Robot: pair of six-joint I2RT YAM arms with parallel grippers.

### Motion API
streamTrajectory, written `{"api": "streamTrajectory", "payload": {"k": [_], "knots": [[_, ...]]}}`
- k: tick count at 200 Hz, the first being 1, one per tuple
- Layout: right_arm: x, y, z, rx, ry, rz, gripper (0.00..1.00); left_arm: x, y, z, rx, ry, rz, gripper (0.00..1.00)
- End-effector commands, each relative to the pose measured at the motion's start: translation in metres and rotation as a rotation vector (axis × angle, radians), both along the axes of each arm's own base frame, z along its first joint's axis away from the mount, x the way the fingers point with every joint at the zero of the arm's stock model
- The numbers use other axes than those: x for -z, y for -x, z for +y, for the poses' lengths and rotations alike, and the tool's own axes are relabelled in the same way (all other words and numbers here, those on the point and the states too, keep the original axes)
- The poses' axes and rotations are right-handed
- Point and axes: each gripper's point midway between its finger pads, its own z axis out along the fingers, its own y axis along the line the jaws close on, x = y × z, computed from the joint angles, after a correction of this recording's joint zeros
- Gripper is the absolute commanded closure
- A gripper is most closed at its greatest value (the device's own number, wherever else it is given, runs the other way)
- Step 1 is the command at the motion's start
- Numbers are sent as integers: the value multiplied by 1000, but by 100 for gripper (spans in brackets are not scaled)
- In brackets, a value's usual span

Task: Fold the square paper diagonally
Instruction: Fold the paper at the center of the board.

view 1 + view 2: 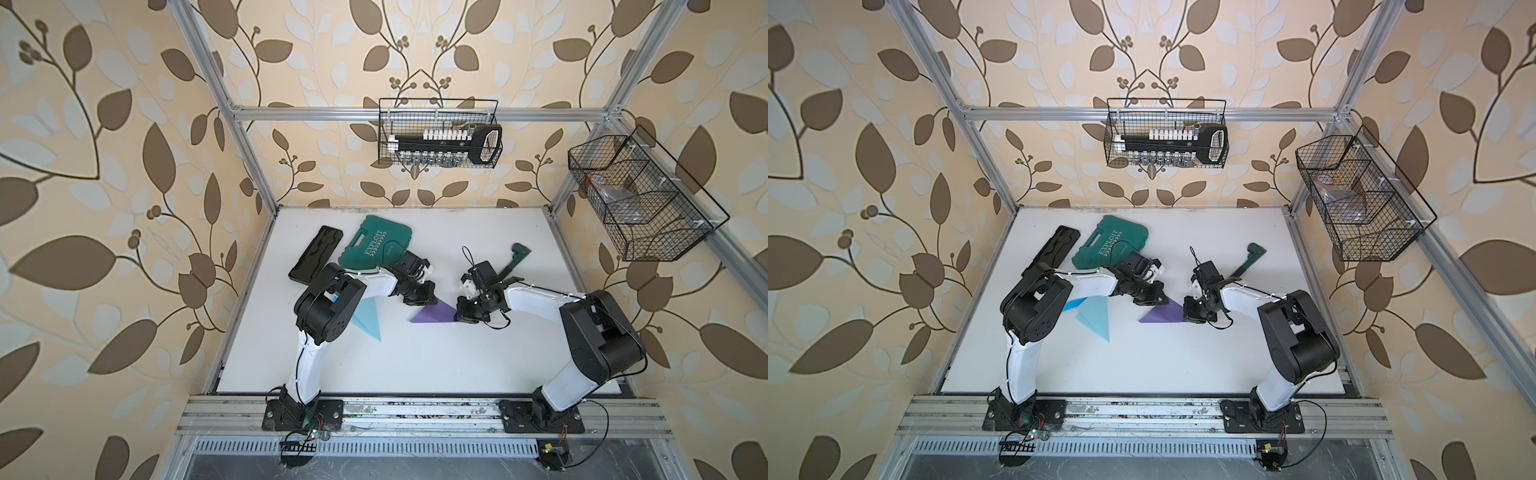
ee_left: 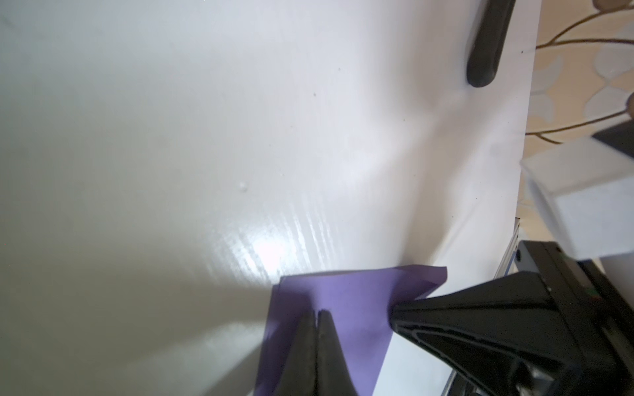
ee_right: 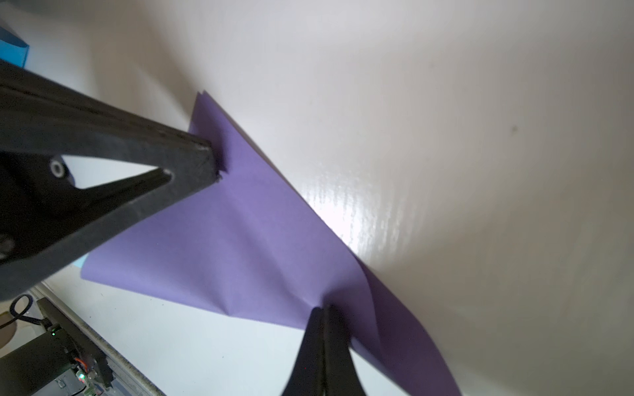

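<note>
As the left end effector [image 2: 317, 313] and right end effector [image 3: 324, 308] press clenched, empty tips onto it, the folded purple paper triangle [image 1: 434, 314] lies on the white table [image 1: 415, 365] near the green plastic tool case [image 1: 374, 245]; light, limp and slippery, it seems best pinched at a corner.

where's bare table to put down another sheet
Widest: the front strip of the table, between the purple paper and its near edge. Also the back right, behind the green-handled tool. Crowded: the left side, with green case, black tray and light blue paper.
</note>
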Motion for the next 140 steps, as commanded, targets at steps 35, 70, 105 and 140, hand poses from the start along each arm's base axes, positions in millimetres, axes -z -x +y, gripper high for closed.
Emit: {"api": "streamTrajectory", "payload": {"k": [35,70,105,140], "knots": [[12,25,-37,123,76,120,100,59,9,50,-68,-245,81,100],[10,22,-41,161,53,130,100,58,9,50,-65,-246,77,100],[2,16,-39,164,14,104,100,58,9,48,-60,-239,79,100],[-29,5,-19,124,-65,12,100,56,10,47,-57,-232,80,100]]}}
